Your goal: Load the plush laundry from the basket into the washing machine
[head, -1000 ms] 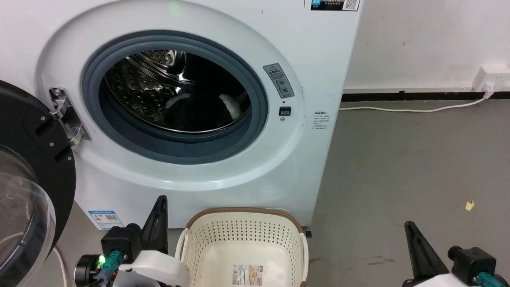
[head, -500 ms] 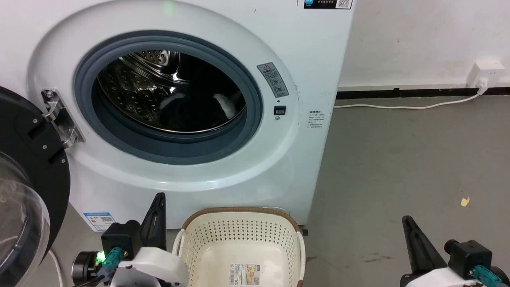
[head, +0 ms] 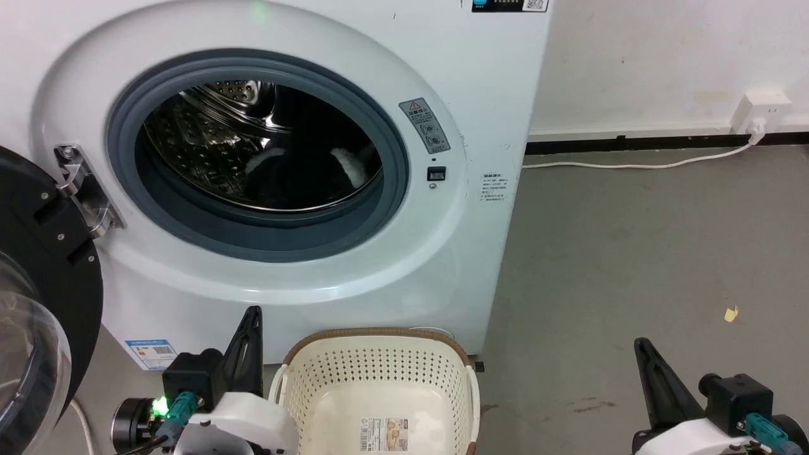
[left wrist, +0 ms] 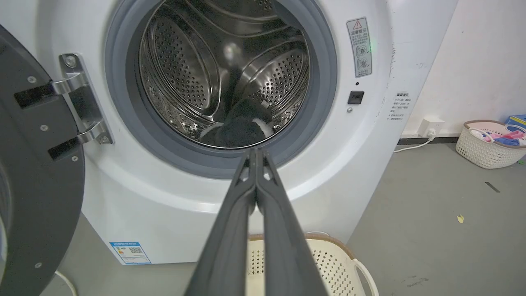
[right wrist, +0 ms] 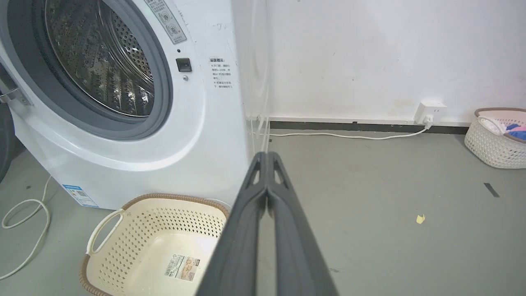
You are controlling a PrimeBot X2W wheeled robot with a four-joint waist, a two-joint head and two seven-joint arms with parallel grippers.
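The white washing machine (head: 442, 265) stands with its black-rimmed door (head: 44, 265) swung open to the left. The black-and-white plush laundry (head: 297, 177) lies low in the steel drum, also seen as the plush laundry (left wrist: 242, 129) in the left wrist view. On the floor before the machine sits the cream basket (head: 379, 373), holding only its base label (head: 387, 433). My left gripper (head: 251, 316) is shut and holds nothing, left of the basket. My right gripper (head: 641, 346) is shut with nothing in it, over the floor to the right.
A white cable (head: 632, 165) runs along the grey floor to a wall socket (head: 758, 107). A second basket (right wrist: 497, 137) with clothes stands by the wall far right. A loose cord (right wrist: 24, 230) lies left of the machine. A yellow scrap (head: 731, 313) lies on the floor.
The whole head view has slid left and slightly up, so the camera has moved. Both grippers stay shut, and the basket and plush laundry hold their places.
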